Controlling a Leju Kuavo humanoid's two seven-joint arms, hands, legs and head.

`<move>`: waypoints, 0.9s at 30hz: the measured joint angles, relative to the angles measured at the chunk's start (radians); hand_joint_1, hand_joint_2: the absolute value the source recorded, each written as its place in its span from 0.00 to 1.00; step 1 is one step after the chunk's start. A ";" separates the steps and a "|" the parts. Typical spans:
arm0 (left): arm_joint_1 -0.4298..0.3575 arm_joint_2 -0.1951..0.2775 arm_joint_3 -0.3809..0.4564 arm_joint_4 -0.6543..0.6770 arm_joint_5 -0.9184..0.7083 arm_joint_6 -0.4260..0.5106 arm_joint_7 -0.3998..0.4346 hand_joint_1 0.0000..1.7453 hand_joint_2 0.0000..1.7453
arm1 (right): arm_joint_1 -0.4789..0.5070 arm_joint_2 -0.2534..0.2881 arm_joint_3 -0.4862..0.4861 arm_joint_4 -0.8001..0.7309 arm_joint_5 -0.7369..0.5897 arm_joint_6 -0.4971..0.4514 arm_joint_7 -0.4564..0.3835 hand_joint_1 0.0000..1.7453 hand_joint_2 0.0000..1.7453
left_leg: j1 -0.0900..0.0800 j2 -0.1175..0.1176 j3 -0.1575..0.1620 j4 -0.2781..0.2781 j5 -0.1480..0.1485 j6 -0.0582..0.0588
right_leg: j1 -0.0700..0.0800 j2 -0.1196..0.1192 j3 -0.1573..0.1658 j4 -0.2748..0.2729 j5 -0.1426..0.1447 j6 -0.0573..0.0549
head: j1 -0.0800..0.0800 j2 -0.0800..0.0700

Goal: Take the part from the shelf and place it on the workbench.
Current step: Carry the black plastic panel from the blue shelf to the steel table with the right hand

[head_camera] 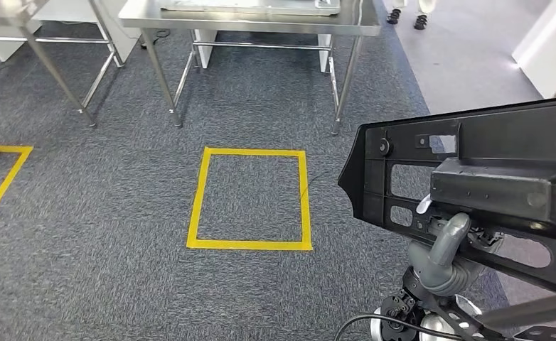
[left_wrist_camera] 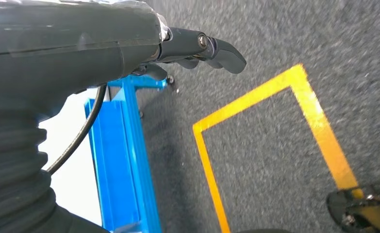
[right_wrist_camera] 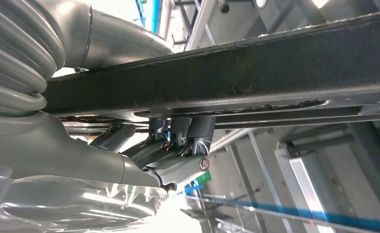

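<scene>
Head view: right hand [head_camera: 446, 249] grips flat black part [head_camera: 488, 177], cut-outs throughout.

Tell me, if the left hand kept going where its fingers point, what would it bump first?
Probably the carpet. The left hand hangs with fingers curled, holding nothing, pointing toward bare floor beside the yellow tape. Nothing seems to lie between, though depth is unclear.

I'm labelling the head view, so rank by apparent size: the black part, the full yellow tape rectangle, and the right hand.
1. Black part, though it sits closest to the camera, which inflates it.
2. Yellow tape rectangle on the carpet.
3. Right hand, gripping the part from below.
</scene>
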 joint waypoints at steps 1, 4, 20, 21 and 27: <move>-0.001 0.000 0.000 0.000 0.000 0.000 0.000 0.00 1.00 | 0.000 0.000 -0.001 0.000 0.000 0.001 0.000 1.00 1.00 | -0.002 0.008 0.003 0.001 -0.003 -0.005 | 0.003 -0.013 0.021 -0.038 0.007 -0.005 | 0.000 0.000; -0.002 0.001 0.000 0.000 0.000 0.000 0.001 0.00 1.00 | 0.001 0.001 -0.003 0.000 0.000 0.003 0.000 1.00 1.00 | -0.004 0.028 0.011 0.000 -0.009 -0.023 | 0.006 0.006 0.024 -0.053 0.010 -0.021 | 0.000 0.000; -0.001 0.003 0.002 0.000 0.002 -0.052 0.033 0.00 1.00 | 0.005 0.002 -0.017 0.076 -0.048 -0.004 0.000 1.00 1.00 | -0.001 -0.091 -0.010 0.001 0.007 -0.002 | 0.005 0.095 0.024 -0.051 0.011 -0.012 | 0.000 0.000; -0.001 0.003 0.002 0.000 0.001 -0.049 0.038 0.00 1.00 | 0.004 0.000 -0.017 0.087 -0.053 -0.010 0.000 1.00 1.00 | 0.001 -0.089 -0.008 -0.003 0.010 0.005 | 0.004 0.089 0.016 -0.032 -0.002 -0.007 | 0.000 0.000; 0.002 0.003 0.002 0.000 -0.001 -0.025 0.061 0.00 1.00 | -0.004 -0.006 -0.018 0.143 -0.063 -0.028 0.000 1.00 1.00 | 0.002 -0.076 -0.006 -0.005 0.006 0.016 | -0.003 0.059 -0.111 0.221 -0.093 0.009 | 0.000 0.000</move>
